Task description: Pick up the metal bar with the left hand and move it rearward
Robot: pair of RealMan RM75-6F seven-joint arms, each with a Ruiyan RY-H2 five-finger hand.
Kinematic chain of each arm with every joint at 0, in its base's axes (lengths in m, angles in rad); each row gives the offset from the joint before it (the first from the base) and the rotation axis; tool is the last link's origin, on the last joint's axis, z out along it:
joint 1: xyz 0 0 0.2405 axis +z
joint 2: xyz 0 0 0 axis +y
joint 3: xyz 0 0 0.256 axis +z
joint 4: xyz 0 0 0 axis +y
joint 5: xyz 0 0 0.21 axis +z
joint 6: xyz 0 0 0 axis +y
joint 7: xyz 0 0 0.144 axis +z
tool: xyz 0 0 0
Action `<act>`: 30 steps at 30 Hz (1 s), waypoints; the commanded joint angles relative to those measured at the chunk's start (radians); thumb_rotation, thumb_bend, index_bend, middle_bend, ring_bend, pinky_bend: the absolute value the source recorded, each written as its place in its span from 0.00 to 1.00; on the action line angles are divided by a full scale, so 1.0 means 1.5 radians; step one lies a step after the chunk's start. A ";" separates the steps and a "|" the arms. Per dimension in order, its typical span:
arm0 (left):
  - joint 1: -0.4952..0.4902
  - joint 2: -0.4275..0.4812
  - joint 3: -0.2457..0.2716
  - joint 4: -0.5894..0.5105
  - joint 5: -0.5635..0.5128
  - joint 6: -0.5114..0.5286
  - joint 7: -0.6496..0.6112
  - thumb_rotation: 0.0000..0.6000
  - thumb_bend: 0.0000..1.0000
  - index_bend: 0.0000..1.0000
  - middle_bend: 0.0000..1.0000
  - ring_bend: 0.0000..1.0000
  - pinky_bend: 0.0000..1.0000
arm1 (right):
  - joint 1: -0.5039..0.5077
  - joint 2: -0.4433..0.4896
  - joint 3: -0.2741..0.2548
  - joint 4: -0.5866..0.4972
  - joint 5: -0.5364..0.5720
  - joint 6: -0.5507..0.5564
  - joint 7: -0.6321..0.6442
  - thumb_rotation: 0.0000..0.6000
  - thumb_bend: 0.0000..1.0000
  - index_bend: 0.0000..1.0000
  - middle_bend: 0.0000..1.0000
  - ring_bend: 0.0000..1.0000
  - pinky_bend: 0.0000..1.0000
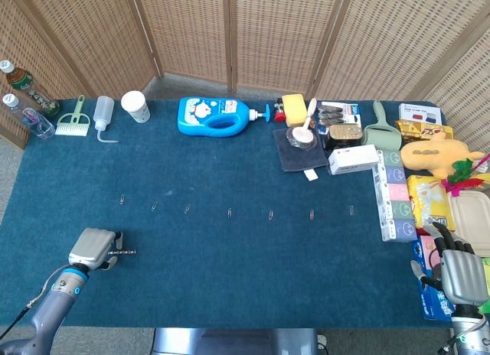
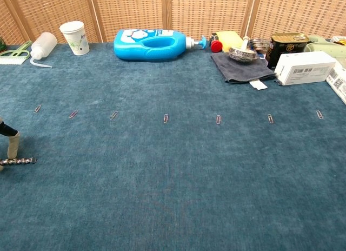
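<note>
The metal bar (image 1: 123, 252) is a short, thin, ridged rod lying flat on the blue cloth at the front left; the chest view shows the bar (image 2: 18, 161) at its left edge. My left hand (image 1: 93, 248) sits palm down just left of it, over the bar's left end. One finger (image 2: 12, 144) hangs down just behind the bar, not gripping it. My right hand (image 1: 460, 274) rests at the front right with its fingers apart and nothing in it.
A row of paper clips (image 1: 230, 213) crosses the cloth. A blue detergent bottle (image 1: 214, 115), paper cup (image 1: 136, 105), squeeze bottle (image 1: 103, 113) and brush (image 1: 74, 123) line the rear. Boxes, a tin and packets (image 1: 394, 194) crowd the right side.
</note>
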 commanded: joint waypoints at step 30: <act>-0.002 -0.024 0.003 0.012 -0.010 0.021 0.022 1.00 0.57 0.50 1.00 1.00 1.00 | -0.006 0.008 0.006 0.000 -0.007 0.013 0.023 0.86 0.32 0.25 0.21 0.23 0.35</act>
